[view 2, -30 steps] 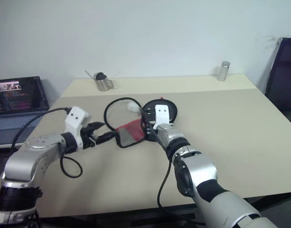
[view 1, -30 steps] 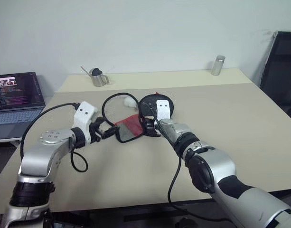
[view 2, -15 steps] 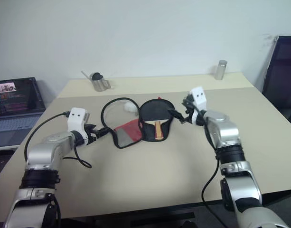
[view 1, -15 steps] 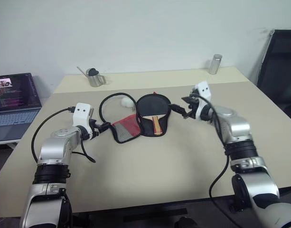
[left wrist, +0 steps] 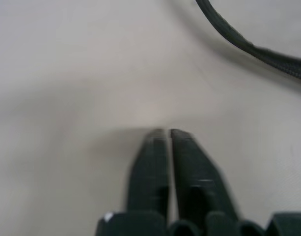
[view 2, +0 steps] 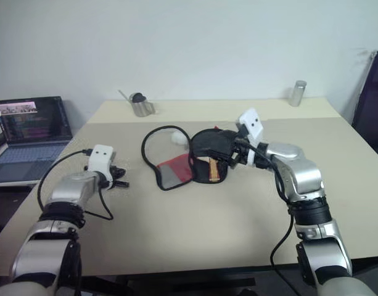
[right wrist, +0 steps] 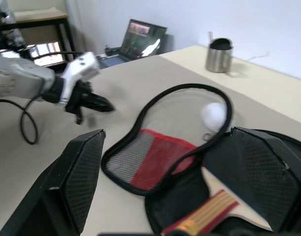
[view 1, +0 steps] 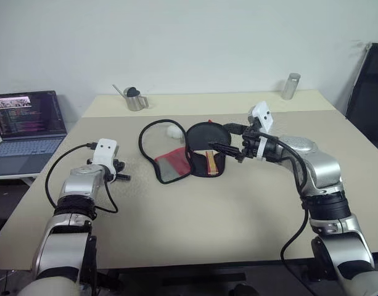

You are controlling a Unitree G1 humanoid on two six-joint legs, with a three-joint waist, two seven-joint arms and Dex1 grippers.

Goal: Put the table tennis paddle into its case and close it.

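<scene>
Head views: the left gripper [view 1: 122,177] sits left of centre, fingers now pressed together on nothing, well apart from the case [view 1: 176,161] — a second ago it was spread and reaching toward the flap. The right gripper [view 1: 221,139], jaws wide apart, hovers at the case's right edge, having swung away and come back. The table tennis paddle [view 1: 208,153] lies in the black half at centre; the flap is still open, so closing remains.

Left wrist view: fingers [left wrist: 152,152] together over bare table [left wrist: 67,73].

Right wrist view: paddle handle [right wrist: 209,214] at lower right — white ball [right wrist: 212,114] inside the flap's rim.
</scene>
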